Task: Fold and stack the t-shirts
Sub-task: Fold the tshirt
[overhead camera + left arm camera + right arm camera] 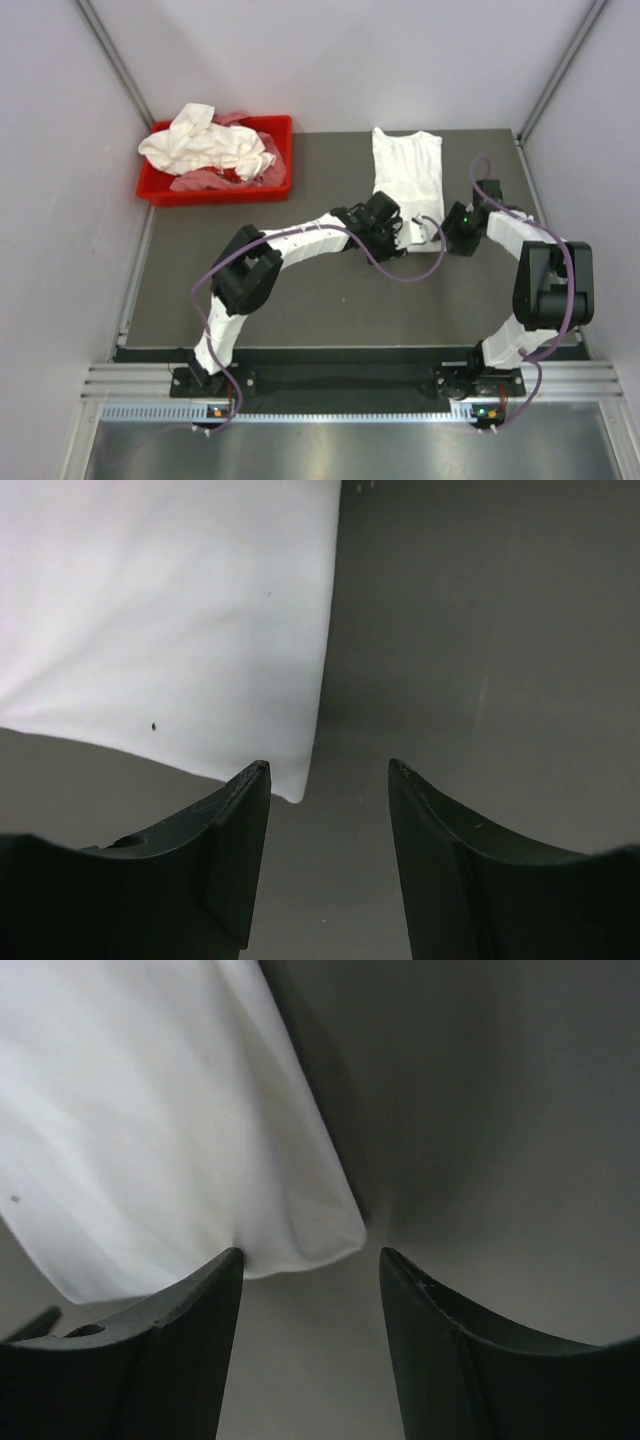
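A white t-shirt (407, 170), folded into a long narrow strip, lies flat on the dark mat at the back right. My left gripper (398, 237) is open at its near left corner. In the left wrist view the gripper (328, 770) is open and empty, and the shirt (160, 620) ends in a corner just beside the left fingertip (255, 780). My right gripper (450, 232) is open at the near right corner. In the right wrist view the gripper (310, 1255) is open and empty, with the shirt's (150, 1130) rounded corner just ahead of the jaws.
A red bin (282, 130) at the back left holds a heap of crumpled white shirts (210, 145). The dark mat (300, 290) covers the table. Grey walls stand close on the left, right and back.
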`<state>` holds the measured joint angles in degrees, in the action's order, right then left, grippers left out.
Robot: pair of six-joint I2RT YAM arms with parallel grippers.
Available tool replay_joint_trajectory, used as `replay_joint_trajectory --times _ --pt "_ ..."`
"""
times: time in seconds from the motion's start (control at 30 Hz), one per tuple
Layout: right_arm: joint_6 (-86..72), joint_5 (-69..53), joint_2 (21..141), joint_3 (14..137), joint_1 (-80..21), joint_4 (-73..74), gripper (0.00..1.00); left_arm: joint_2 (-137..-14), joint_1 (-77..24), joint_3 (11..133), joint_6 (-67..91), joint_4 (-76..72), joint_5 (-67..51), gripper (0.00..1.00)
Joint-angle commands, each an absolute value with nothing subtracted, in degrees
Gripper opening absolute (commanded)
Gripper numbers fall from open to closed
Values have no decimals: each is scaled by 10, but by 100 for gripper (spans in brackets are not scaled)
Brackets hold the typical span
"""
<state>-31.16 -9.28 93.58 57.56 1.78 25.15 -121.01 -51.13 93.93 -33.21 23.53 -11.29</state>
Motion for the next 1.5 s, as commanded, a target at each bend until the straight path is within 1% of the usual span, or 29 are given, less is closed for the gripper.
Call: replay_joint_trajectory --times 0.0,0.17,0.2,0.4,0.47,0.5,0.53,0.6,0.63,0.67,0.7,0.73,0.77,0.93,1.13,1.27,1.3,1.47 --pt "-308 -123 901 540 19 233 57 -1205 -504 926 -376 200 -96 56" --pt "-318 -125 907 507 19 193 55 -1225 -506 910 -370 166 -55 54" --pt "-317 -124 911 507 19 194 55 -1228 -506 906 -371 166 -51 51" --pt "-319 -95 921 487 29 182 51 -1244 -505 894 -371 141 -12 43" --pt "-316 -85 926 490 34 178 48 -1249 -506 895 -367 131 -8 38" --pt "-315 -85 929 492 35 177 45 -1252 -506 896 -365 124 -5 35" --pt "-316 -84 932 496 36 174 38 -1253 -506 897 -362 122 -5 25" --pt "-314 -85 939 497 38 167 27 -1255 -506 900 -353 116 -5 15" --pt "-314 -84 939 498 40 165 22 -1255 -505 901 -352 118 -5 0" --pt "-313 -82 939 499 43 161 12 -1254 -505 903 -345 117 -5 0" --pt "-309 -81 938 503 44 161 8 -1250 -506 902 -342 120 -5 0" --pt "-306 -80 937 507 47 168 1 -1247 -505 901 -338 122 -5 0" --pt "-303 -78 930 511 47 175 0 -1245 -504 899 -331 125 -5 0" --pt "-289 -72 884 509 47 230 0 -1208 -501 884 -315 138 -7 0" --pt "-275 -83 802 476 46 312 0 -1163 -500 875 -284 189 -41 0" --pt "-275 -103 738 457 40 376 0 -1121 -502 874 -259 250 -81 0" --pt "-279 -110 723 451 40 391 0 -1114 -503 875 -257 288 -87 0" --pt "-291 -122 597 451 34 534 0 -1046 -523 873 -246 412 -143 0"
